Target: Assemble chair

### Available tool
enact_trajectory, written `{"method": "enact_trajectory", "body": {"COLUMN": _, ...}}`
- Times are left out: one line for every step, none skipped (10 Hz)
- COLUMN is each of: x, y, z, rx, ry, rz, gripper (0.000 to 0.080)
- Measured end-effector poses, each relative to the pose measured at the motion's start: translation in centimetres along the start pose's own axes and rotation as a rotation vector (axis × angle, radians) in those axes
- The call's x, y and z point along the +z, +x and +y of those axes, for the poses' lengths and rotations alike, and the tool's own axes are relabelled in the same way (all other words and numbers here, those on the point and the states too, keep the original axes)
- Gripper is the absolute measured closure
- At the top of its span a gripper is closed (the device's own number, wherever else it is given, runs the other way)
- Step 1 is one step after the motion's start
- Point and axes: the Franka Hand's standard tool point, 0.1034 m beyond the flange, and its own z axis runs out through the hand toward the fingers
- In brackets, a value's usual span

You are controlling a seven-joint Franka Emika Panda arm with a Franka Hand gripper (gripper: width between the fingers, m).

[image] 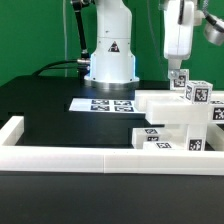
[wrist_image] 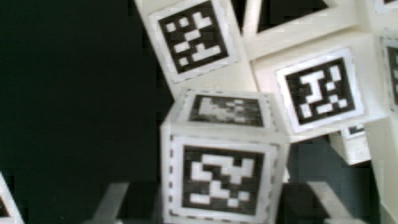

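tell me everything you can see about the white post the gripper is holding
The post is a blocky, matte white piece that looks like plastic, with square black-and-white tags on its faces. It stands upright, clamped between the fingers of the gripper, which is shut on it. It sits over the cluster of other white chair parts on the exterior view's right of the black table. In the wrist view, more tagged white pieces crowd close behind it; whether they touch it cannot be told.

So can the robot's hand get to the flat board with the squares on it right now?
Probably not yet. The hand is shut on a white post over the chair parts, so it is busy. The marker board itself lies uncovered on the table.
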Motion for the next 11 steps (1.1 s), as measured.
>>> {"method": "enact_trajectory", "body": {"x": 0.0, "y": -0.1, "z": 0.0, "rx": 0.017, "ry": 0.001, "rz": 0.0, "gripper": 0.0511}}
{"method": "enact_trajectory", "body": {"x": 0.0, "y": -0.1, "z": 0.0, "rx": -0.018, "ry": 0.001, "rz": 0.0, "gripper": 0.0502}}
{"method": "enact_trajectory", "body": {"x": 0.1, "y": -0.1, "z": 0.0, "rx": -0.034, "ry": 0.0, "rz": 0.001, "gripper": 0.0502}}
{"method": "enact_trajectory", "body": {"x": 0.1, "y": -0.2, "z": 0.1, "rx": -0.044, "ry": 0.0, "rz": 0.002, "gripper": 0.0325}}
{"method": "enact_trajectory", "body": {"x": 0.1, "y": -0.4, "z": 0.2, "rx": -0.106, "ry": 0.0, "rz": 0.006, "gripper": 0.0191}}
{"method": "enact_trajectory", "body": {"x": 0.1, "y": -0.8, "z": 0.3, "rx": -0.192, "ry": 0.0, "rz": 0.008, "gripper": 0.0191}}
{"method": "enact_trajectory", "body": {"x": 0.1, "y": -1.0, "z": 0.4, "rx": -0.304, "ry": 0.0, "rz": 0.008, "gripper": 0.0162}}
{"method": "enact_trajectory", "body": {"x": 0.1, "y": -1.2, "z": 0.5, "rx": -0.405, "ry": 0.001, "rz": 0.008, "gripper": 0.0152}}
{"method": "enact_trajectory", "body": {"x": 0.1, "y": -1.2, "z": 0.5, "rx": -0.471, "ry": -0.001, "rz": 0.009, "gripper": 0.0151}}
{"method": "enact_trajectory", "body": {"x": 0.2, "y": -1.1, "z": 0.5, "rx": -0.542, "ry": -0.002, "rz": 0.009, "gripper": 0.0151}}
{"method": "enact_trajectory", "body": {"x": 0.2, "y": -1.2, "z": 0.5, "rx": -0.656, "ry": -0.002, "rz": 0.009, "gripper": 0.0151}}
